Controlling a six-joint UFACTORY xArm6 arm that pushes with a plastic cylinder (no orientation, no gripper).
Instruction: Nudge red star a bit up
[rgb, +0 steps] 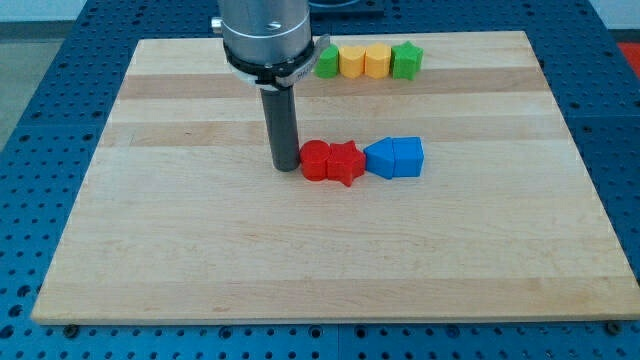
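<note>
The red star (346, 163) lies near the middle of the wooden board (200, 250). A red round block (315, 160) touches its left side. Two blue blocks (394, 158) sit against its right side, forming a row. My tip (286, 166) rests on the board just left of the red round block, close to or touching it. The rod stands upright under the arm's grey housing.
Along the view's top stands a row of blocks: a green block (327, 62), two yellow blocks (364, 61) and a green star (406, 61). The board lies on a blue perforated table (40, 90).
</note>
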